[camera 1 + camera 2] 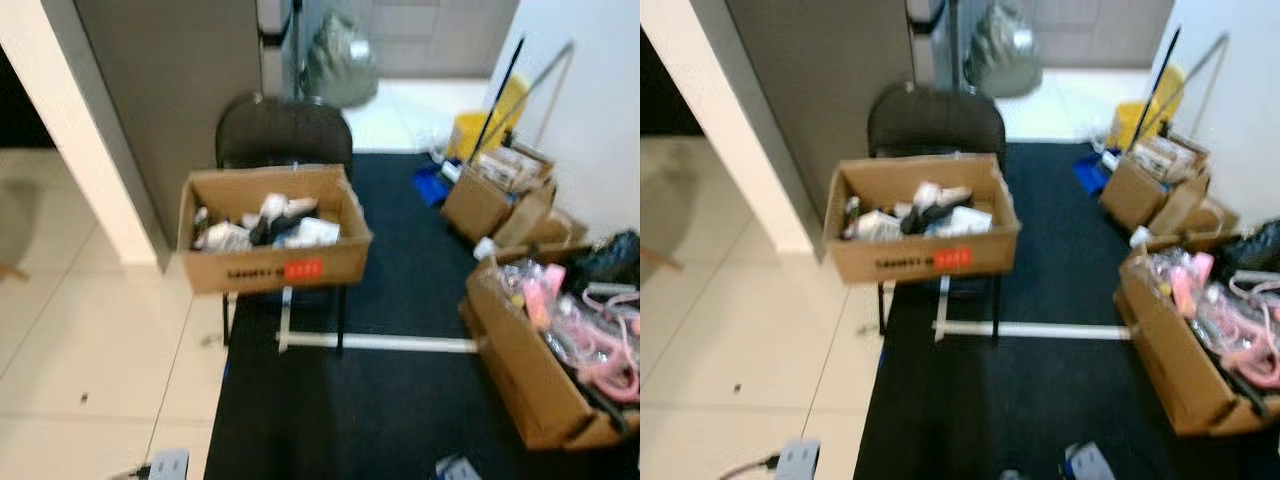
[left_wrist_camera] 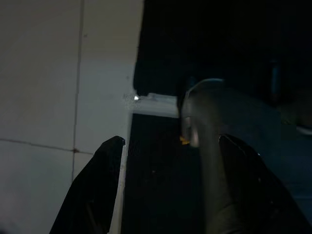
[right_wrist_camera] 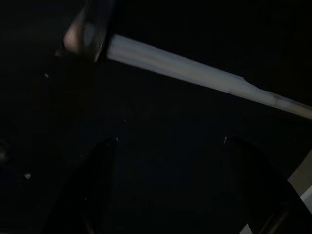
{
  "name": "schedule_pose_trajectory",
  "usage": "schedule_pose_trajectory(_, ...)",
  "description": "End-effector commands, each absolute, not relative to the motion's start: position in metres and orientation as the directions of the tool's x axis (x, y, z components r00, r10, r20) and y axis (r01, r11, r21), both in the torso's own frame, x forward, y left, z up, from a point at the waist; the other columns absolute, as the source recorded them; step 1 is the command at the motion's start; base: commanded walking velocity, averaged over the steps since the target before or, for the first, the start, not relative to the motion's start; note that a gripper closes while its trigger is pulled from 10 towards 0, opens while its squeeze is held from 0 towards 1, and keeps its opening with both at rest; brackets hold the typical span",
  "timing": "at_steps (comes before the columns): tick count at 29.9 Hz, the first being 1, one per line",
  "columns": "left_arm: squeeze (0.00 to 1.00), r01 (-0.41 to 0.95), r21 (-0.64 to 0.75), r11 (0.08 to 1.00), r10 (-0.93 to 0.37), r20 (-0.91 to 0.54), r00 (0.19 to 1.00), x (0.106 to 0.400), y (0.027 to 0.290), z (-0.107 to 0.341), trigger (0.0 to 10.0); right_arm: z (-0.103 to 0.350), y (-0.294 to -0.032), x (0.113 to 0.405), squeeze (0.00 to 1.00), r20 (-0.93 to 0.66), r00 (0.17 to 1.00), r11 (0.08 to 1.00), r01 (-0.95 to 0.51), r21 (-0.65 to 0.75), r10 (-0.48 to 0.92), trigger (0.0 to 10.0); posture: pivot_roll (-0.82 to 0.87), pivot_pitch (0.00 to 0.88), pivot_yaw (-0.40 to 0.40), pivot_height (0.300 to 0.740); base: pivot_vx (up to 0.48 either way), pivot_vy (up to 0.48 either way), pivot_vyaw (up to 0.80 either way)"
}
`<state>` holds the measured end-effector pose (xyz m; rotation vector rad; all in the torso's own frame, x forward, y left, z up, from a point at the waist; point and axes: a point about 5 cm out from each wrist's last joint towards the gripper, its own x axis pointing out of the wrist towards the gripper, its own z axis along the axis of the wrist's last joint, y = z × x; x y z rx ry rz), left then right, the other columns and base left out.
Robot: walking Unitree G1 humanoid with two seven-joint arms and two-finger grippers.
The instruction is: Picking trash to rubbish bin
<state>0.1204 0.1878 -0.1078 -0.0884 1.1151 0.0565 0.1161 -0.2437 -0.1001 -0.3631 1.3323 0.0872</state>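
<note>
On the black chair (image 1: 284, 135), straight ahead of the robot and well apart from both arms, a cardboard box (image 1: 272, 232) full of mixed trash (image 1: 262, 222) is seen, its long axis running across the view. No rubbish bin can be made out for certain. The left gripper (image 2: 170, 146) is held low over the edge where pale floor tiles (image 2: 58, 87) meet the dark carpet (image 1: 400, 270), jaws spread wide and empty. The right gripper (image 3: 170, 144) is held over the carpet near a white strip (image 3: 204, 75), jaws likewise wide. Neither arm is judged clearly nearer the box.
</note>
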Motion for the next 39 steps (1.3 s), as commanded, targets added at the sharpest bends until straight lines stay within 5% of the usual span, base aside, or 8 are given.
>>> schedule_pose_trajectory(1, 0.00, -0.087, -0.047, 0.995, -0.008, -0.918, 0.396, 0.108, 0.185, -0.112, 10.0, -0.099, -0.246, 0.119, 0.00, -0.955, 0.248, 0.940, -0.257, -0.225, -0.161, 10.0, -0.04, 0.033, 0.038, 0.740, -0.337, 0.000, 0.00)
schedule_pose_trajectory(39, 0.00, -0.066, -0.047, 0.997, -0.017, -0.918, 0.397, 0.110, 0.183, -0.112, 10.0, -0.101, -0.250, 0.109, 0.00, -0.955, 0.228, 0.933, -0.263, -0.247, -0.189, 10.0, -0.05, 0.027, 0.040, 0.740, -0.342, 0.000, 0.00)
